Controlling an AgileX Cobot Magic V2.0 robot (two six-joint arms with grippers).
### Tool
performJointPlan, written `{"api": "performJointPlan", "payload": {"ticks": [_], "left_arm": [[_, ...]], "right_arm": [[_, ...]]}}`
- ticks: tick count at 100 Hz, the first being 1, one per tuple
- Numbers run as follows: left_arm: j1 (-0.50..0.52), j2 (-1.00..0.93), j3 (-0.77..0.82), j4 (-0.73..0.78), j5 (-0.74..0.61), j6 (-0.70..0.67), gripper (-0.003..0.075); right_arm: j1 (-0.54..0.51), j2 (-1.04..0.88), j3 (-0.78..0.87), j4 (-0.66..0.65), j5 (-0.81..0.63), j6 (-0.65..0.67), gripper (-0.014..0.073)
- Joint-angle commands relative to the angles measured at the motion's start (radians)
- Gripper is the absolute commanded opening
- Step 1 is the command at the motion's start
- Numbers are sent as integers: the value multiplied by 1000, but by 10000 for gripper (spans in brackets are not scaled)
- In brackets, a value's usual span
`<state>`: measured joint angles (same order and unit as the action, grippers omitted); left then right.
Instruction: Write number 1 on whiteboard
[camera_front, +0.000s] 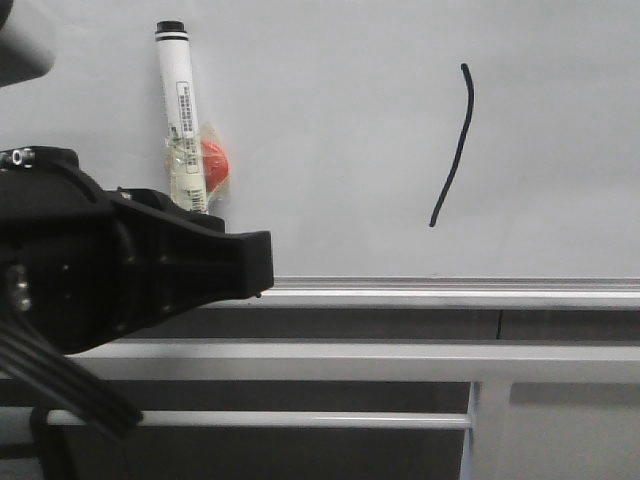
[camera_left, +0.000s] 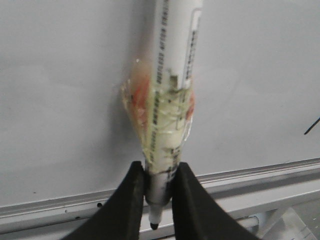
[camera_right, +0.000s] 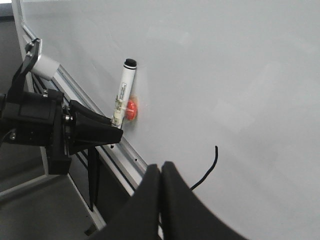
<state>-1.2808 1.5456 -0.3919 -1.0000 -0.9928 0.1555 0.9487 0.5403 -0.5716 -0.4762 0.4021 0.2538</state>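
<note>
The 1 (camera_front: 455, 145) stands on the whiteboard (camera_front: 330, 120) well right of the left gripper (camera_left: 156, 187), which clamps a marker (camera_front: 180, 120) by its tip end, cap up against the board. Clear tape and something red (camera_front: 214, 163) wrap the marker's middle. The right gripper (camera_right: 161, 175) is closed on nothing, well away from the stroke, whose lower end its fingers hide in the right wrist view.

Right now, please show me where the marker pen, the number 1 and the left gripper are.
marker pen (camera_front: 178, 85): front view, white barrel.
number 1 (camera_front: 458, 160): front view, middle of stroke.
left gripper (camera_left: 159, 187): left wrist view, between fingertips.
</note>
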Motion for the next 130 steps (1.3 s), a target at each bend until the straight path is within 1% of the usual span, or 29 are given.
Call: {"api": "performJointPlan", "payload": {"ticks": [1, 9, 16, 26, 92, 121, 130], "left_arm": [[3, -22, -24, 26, -72, -9, 59], [3, -22, -24, 18, -72, -9, 146], [3, -22, -24, 6, -74, -9, 206], [3, -22, -24, -2, -81, -9, 245], [-3, -30, 6, 15, -121, -9, 253], [-56, -30, 6, 9, -137, -2, 253], [-83, -32, 6, -46, -173, 2, 247]], "right_arm": [[-6, -1, -26, -26, -69, 0, -43], [-6, -1, -26, -26, -69, 0, -43], [-6, -1, -26, -26, -69, 0, -43], [-6, -1, -26, -26, -69, 0, -43], [-6, -1, -26, -43, -69, 0, -43], [-6, -1, -26, -52, -69, 0, -43], [-6, -1, -26, -59, -69, 0, -43]]}}
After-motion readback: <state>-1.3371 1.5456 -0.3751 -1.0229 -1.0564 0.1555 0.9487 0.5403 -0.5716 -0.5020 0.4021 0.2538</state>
